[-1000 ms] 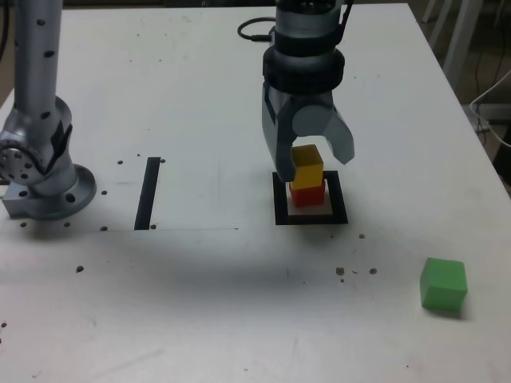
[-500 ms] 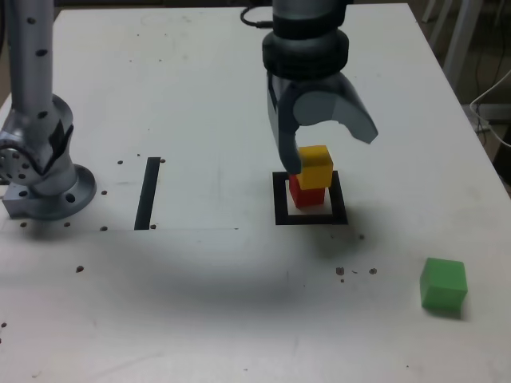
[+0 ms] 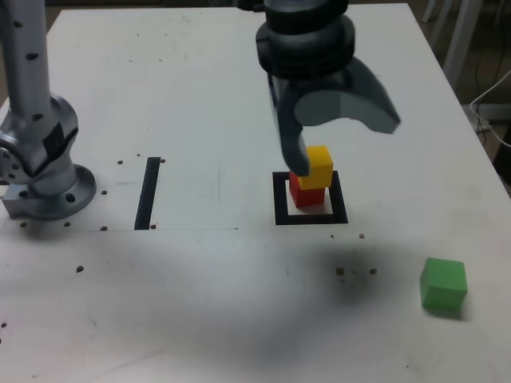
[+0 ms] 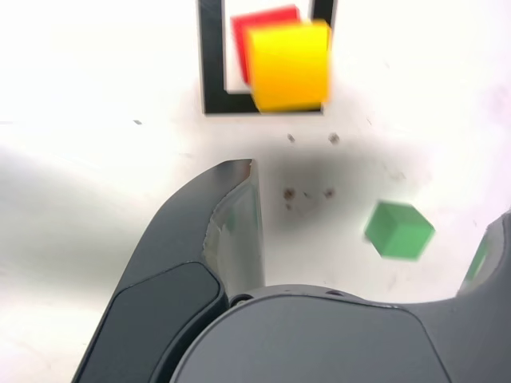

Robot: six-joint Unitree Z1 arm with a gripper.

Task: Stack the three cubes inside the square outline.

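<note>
In the exterior view the yellow cube (image 3: 318,166) rests on the red cube (image 3: 307,194), slightly offset, inside the black square outline (image 3: 281,199). My gripper (image 3: 343,144) hangs above and just in front of the stack, open wide, holding nothing; its left finger (image 3: 294,152) ends close beside the yellow cube. The green cube (image 3: 443,285) lies alone toward the front on the exterior view's right. The wrist view shows the yellow cube (image 4: 289,65) over the red cube (image 4: 259,24) in the outline (image 4: 211,64), the green cube (image 4: 399,230), and both dark fingers, the right one partly.
A straight black tape strip (image 3: 148,191) lies on the exterior view's left of the outline. The arm's silver base (image 3: 44,175) stands at the table's left edge. Dark specks (image 3: 355,271) dot the white table (image 3: 200,303). Cables (image 3: 491,104) hang beyond the right edge.
The jaws have spread wide and let go of the yellow cube. The gripper has risen, and the yellow cube stays on the red one.
</note>
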